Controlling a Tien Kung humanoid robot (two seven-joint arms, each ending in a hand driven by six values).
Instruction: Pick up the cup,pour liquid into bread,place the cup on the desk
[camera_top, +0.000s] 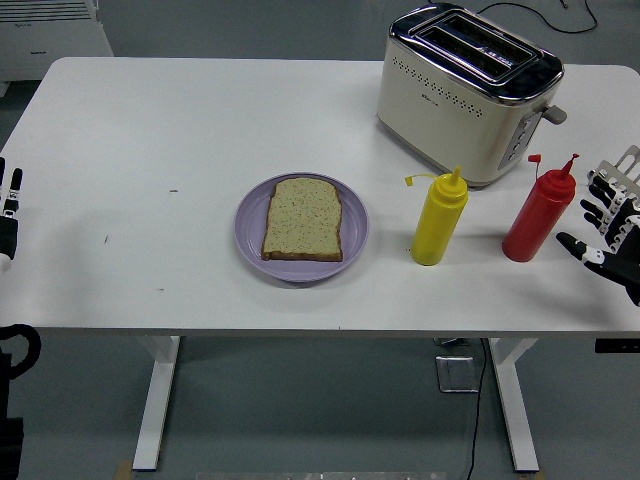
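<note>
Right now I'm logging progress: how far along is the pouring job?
Nothing is done yet: the bread slice on the purple plate looks bare. In hand: the right hand, fingers spread, is beside the red squeeze bottle, apart from it. Grasping, pouring and setting down remain.

Right black-and-silver five-fingered robot hand (612, 225): dark segmented fingers w/ light grey or white patches at the joints, silvery metal-looking parts toward the upper fingers. Left black robot hand (9, 215): only a sliver at frame edge, black segments w/ white bits, pale rounded piece at bottom.
</note>
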